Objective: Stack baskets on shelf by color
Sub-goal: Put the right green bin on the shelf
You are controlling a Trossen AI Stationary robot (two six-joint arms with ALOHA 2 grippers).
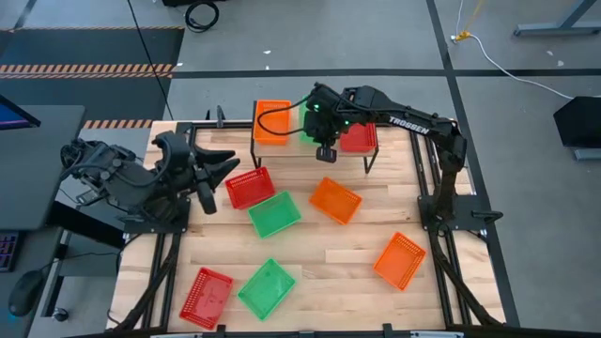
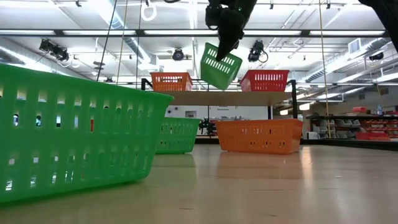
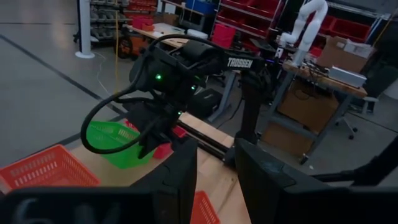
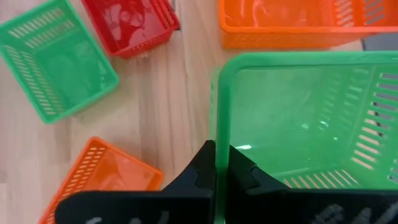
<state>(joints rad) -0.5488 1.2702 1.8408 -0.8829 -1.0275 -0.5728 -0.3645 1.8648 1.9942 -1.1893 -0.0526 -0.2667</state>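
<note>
- Right gripper (image 4: 221, 163) has its jaws pinched tight on the rim of a green basket (image 2: 220, 65), which hangs tilted in the air over the shelf (image 2: 217, 98), top centre of the high view.
- On the shelf: an orange basket (image 1: 272, 122) at its left end and a red basket (image 1: 360, 138) at its right end.
- Left gripper (image 1: 207, 178) sits at the left side of the bench (image 1: 329, 272), jaws spread open and holding nothing.
- The other baskets are scattered on the bench: two red, two green, two orange.
</note>
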